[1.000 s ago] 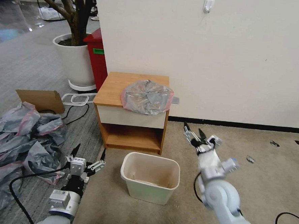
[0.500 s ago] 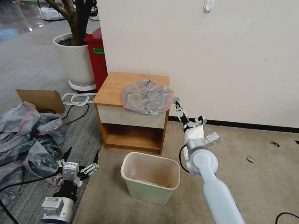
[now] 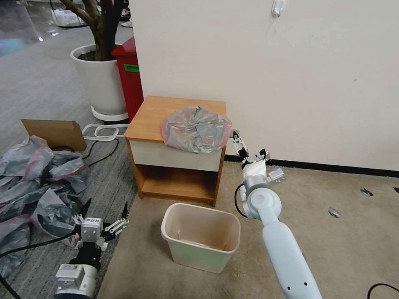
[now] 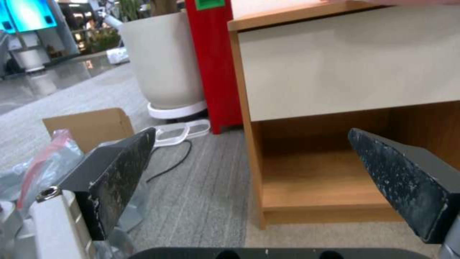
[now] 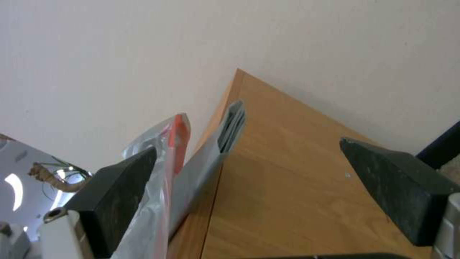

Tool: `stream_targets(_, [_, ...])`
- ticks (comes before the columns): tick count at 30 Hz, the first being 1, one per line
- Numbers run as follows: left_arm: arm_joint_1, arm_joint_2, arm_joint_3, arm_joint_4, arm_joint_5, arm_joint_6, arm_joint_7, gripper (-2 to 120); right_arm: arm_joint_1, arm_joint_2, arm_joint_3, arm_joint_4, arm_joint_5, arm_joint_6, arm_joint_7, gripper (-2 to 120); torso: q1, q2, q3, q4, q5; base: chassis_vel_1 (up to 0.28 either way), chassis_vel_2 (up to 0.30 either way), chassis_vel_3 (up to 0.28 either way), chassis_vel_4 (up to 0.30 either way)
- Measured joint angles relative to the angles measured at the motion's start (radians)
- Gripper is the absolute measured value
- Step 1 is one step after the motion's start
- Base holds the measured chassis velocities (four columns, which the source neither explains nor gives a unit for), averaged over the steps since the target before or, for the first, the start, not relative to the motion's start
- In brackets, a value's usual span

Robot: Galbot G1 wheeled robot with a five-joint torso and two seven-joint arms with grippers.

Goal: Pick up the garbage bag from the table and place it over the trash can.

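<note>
The garbage bag (image 3: pixel 196 129) lies crumpled, grey with a pink rim, on the right half of the wooden table (image 3: pixel 154 113). The cream trash can (image 3: pixel 200 254) stands on the carpet just in front of the table. My right gripper (image 3: pixel 249 146) is open beside the table's right edge, close to the bag. In the right wrist view the right gripper (image 5: pixel 248 145) has the bag's pink rim (image 5: pixel 178 138) next to one finger (image 5: pixel 120 187), with the table's side panel (image 5: pixel 287 172) between the jaws. My left gripper (image 3: pixel 106 205) hangs open well above the floor, and the left gripper (image 4: pixel 251 133) faces the table's shelf gap.
A heap of grey-and-pink bags (image 3: pixel 21 188) and a cardboard piece (image 3: pixel 54 133) lie on the floor at left. A white plant pot (image 3: pixel 100 82) and red box (image 3: pixel 130 73) stand behind the table. A grey flat piece (image 3: pixel 233 133) sticks out at the table's right edge. Wall close behind.
My right arm has reached forward and leftward, from the open carpet up to the table's right edge. My left gripper has sunk a little and drifted left.
</note>
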Motion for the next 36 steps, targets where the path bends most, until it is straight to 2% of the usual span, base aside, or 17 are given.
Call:
stream_targets(3, [0.0,-0.002,0.003,0.004,0.004,0.0,-0.014,100,0.022,0.01,0.002,-0.03,0.0,0.007,-0.015,90,0.0,0.0,0.0,-0.0001,0.0,0.0,0.0,0.0,0.0])
stream_targets(9, [0.004,-0.004,0.003,0.009,0.005,0.0,-0.019,100,0.038,0.021,0.006,-0.051,0.0,0.01,-0.021,86,0.0,0.0,0.0,-0.0001,0.0,0.0,0.0,0.0,0.0])
stream_targets(12, [0.006,-0.004,0.003,0.01,0.006,0.0,-0.023,100,0.044,0.032,0.014,-0.064,0.002,0.014,-0.026,81,0.0,0.0,0.0,0.0,0.0,0.0,0.0,0.0,0.0])
stream_targets(15, [0.006,-0.005,0.003,0.013,0.009,0.0,-0.026,100,0.045,0.044,0.017,-0.084,0.002,0.022,-0.041,68,0.0,0.0,0.0,-0.0001,0.0,0.0,0.0,0.0,0.0])
stream_targets(17, [0.006,-0.005,0.003,0.014,0.01,0.0,-0.028,100,0.045,0.047,0.017,-0.088,0.002,0.024,-0.044,64,0.0,0.0,0.0,0.0,0.0,0.0,0.0,0.0,0.0])
stream_targets(19, [0.007,-0.007,0.004,0.017,0.013,0.0,-0.03,100,0.045,0.05,0.018,-0.097,0.002,0.028,-0.055,53,0.0,0.0,0.0,0.0,0.0,0.0,0.0,0.0,0.0])
stream_targets(20, [0.007,-0.007,0.004,0.017,0.013,0.0,-0.03,100,0.045,0.05,0.018,-0.097,0.002,0.028,-0.055,53,0.0,0.0,0.0,0.0,0.0,0.0,0.0,0.0,0.0])
stream_targets(22, [0.012,-0.009,0.004,0.025,0.016,-0.001,-0.032,100,0.045,0.052,0.02,-0.101,0.001,0.029,-0.061,41,0.0,0.0,0.0,-0.0001,0.0,0.0,0.0,0.0,0.0])
stream_targets(23, [0.012,-0.009,0.004,0.025,0.016,-0.001,-0.032,100,0.045,0.052,0.02,-0.101,0.001,0.029,-0.061,41,0.0,0.0,0.0,-0.0001,0.0,0.0,0.0,0.0,0.0])
stream_targets(25, [0.013,-0.009,0.005,0.032,0.017,-0.003,-0.033,100,0.048,0.054,0.022,-0.106,0.0,0.031,-0.065,33,0.0,0.0,0.0,0.0,0.0,0.0,0.0,0.0,0.0])
stream_targets(27, [0.013,-0.009,0.006,0.034,0.017,-0.004,-0.034,100,0.05,0.055,0.022,-0.108,0.0,0.032,-0.066,32,0.0,0.0,0.0,0.0,0.0,0.0,0.0,0.0,0.0])
stream_targets(30, [0.008,-0.012,0.013,0.044,0.02,-0.004,-0.037,100,0.052,0.057,0.023,-0.109,-0.001,0.036,-0.067,14,0.0,0.0,0.0,-0.0001,0.0,0.0,0.0,0.0,0.0])
stream_targets(31, [0.008,-0.012,0.013,0.044,0.02,-0.004,-0.037,100,0.052,0.057,0.023,-0.109,-0.001,0.036,-0.067,14,0.0,0.0,0.0,-0.0001,0.0,0.0,0.0,0.0,0.0])
stream_targets(33, [0.006,-0.013,0.017,0.048,0.023,-0.005,-0.038,100,0.05,0.059,0.026,-0.102,-0.001,0.037,-0.067,3,0.0,0.0,0.0,0.0,0.0,0.0,0.0,0.0,0.0])
stream_targets(36, [0.002,-0.013,0.022,0.055,0.025,-0.005,-0.039,100,0.033,0.063,0.028,-0.075,-0.001,0.037,-0.064,0,0.0,0.0,0.0,-0.0001,0.0001,0.0,0.0,0.0,0.0])
